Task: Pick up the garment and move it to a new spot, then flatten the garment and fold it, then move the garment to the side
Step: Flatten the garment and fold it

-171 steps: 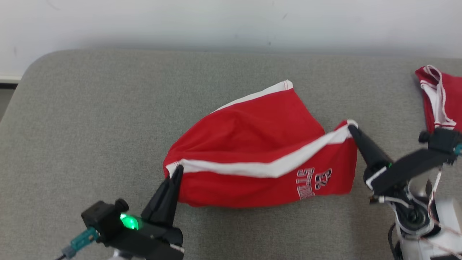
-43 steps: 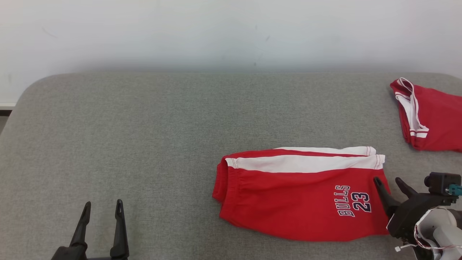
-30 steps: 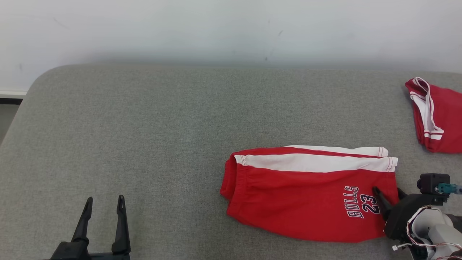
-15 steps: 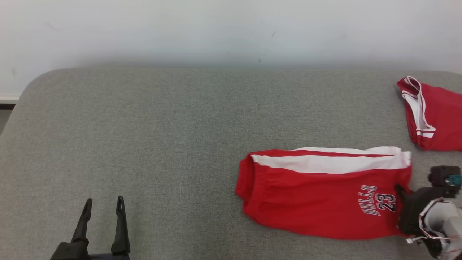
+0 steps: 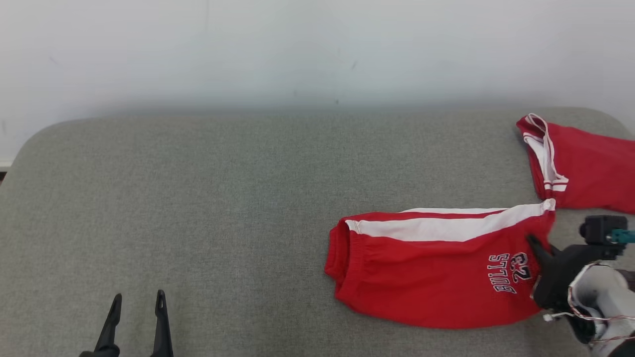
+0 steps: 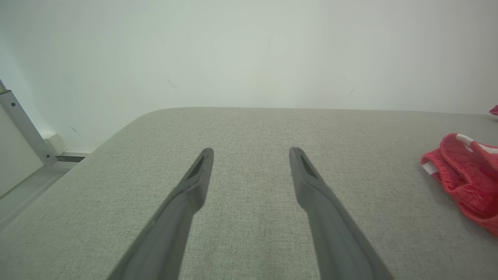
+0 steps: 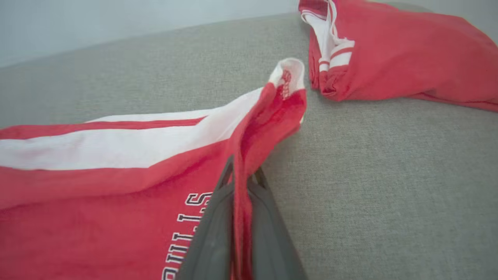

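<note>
Shorts [image 5: 426, 277], folded, lie just beside the other red garment [image 5: 585, 168]. Right gripper [image 5: 536, 244] is clenched on their hem toward that garment. I think it is better to drag low and slowly, so the fold holds. Left gripper [image 5: 136, 317], far from that garment, stands spread, empty.

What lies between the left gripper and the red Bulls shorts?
Nothing: in the head view, the grey surface between the left gripper and the shorts is bare.

Left hand [image 5: 139, 296] low — fingers spread, right hand [image 5: 535, 241] pinched closed
</note>
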Motion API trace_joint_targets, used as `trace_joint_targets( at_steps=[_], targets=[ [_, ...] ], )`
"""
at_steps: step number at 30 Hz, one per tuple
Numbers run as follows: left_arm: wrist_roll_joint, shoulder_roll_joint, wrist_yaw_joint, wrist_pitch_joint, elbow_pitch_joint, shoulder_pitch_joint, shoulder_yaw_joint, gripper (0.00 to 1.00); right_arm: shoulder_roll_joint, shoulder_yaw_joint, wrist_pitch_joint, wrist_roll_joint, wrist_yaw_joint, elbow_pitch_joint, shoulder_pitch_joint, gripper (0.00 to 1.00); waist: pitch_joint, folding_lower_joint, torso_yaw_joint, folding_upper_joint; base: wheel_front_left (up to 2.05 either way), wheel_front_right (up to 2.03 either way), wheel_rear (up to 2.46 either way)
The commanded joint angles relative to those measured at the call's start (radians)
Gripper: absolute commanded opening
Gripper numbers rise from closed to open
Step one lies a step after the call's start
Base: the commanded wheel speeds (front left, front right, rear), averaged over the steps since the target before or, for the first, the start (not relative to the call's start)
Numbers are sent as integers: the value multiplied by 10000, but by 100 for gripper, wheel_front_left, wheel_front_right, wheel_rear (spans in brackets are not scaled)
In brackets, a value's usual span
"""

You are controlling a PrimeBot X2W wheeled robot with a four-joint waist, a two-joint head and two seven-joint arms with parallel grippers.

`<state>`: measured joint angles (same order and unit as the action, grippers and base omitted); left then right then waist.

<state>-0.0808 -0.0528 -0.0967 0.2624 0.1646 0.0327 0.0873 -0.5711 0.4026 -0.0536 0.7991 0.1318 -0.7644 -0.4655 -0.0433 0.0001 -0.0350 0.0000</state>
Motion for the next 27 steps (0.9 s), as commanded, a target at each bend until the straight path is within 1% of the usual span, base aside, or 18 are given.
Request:
trace_joint_targets(
  at_steps=[1,9,15,20,27],
  targets=[
    [6,-8,16,31,5,143,45,100,102,7,43,62,-28,238,155,0,132,-1,69,0,0,0,0],
    [-84,12,86,31,70,280,-7,100,786,212,-291,-13,-28,1923,599,0,360,-1,-10,0,0,0,0],
    [-110,20,98,31,78,181,-182,100,1668,551,-798,-253,-28,2708,455,0,345,-1,-203,0,0,0,0],
    [-190,25,50,31,231,-121,-312,100,2376,771,-1134,-566,-28,2786,238,0,225,-1,-498,0,0,0,0],
    [-303,23,36,31,399,-408,-614,100,3147,837,-1342,-883,-28,2267,-38,0,95,-1,-833,0,0,0,0]
  ],
)
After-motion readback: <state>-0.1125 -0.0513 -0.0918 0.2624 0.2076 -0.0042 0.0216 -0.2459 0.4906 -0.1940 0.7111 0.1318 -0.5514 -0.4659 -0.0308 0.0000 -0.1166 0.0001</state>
